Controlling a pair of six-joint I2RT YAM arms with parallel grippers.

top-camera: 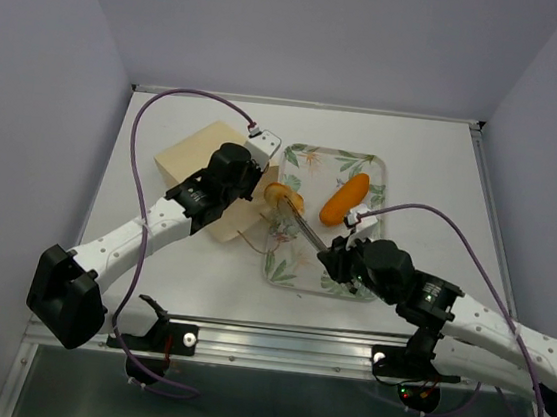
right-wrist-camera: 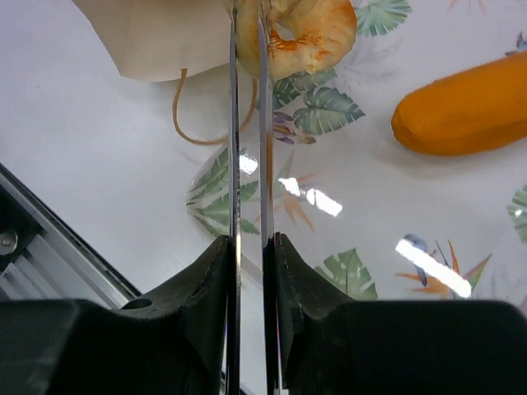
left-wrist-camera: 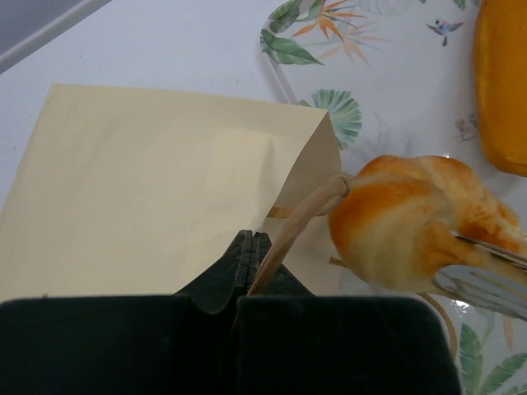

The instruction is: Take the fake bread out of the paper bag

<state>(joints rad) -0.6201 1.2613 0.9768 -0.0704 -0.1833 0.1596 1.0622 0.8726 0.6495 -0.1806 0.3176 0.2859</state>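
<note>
The tan paper bag lies on its side left of the tray, its mouth toward the tray; it also shows in the left wrist view. My left gripper is shut on the bag's brown loop handle at the mouth. My right gripper is shut on metal tongs. The tong tips pinch a golden ring-shaped bun just outside the bag mouth, over the tray's left edge. The long orange loaf lies on the tray. Other bread pieces are hidden.
The leaf-patterned white tray sits at the table's centre, right of the bag. A second loop handle trails on the table by the tray's near-left corner. A metal rail runs along the near edge.
</note>
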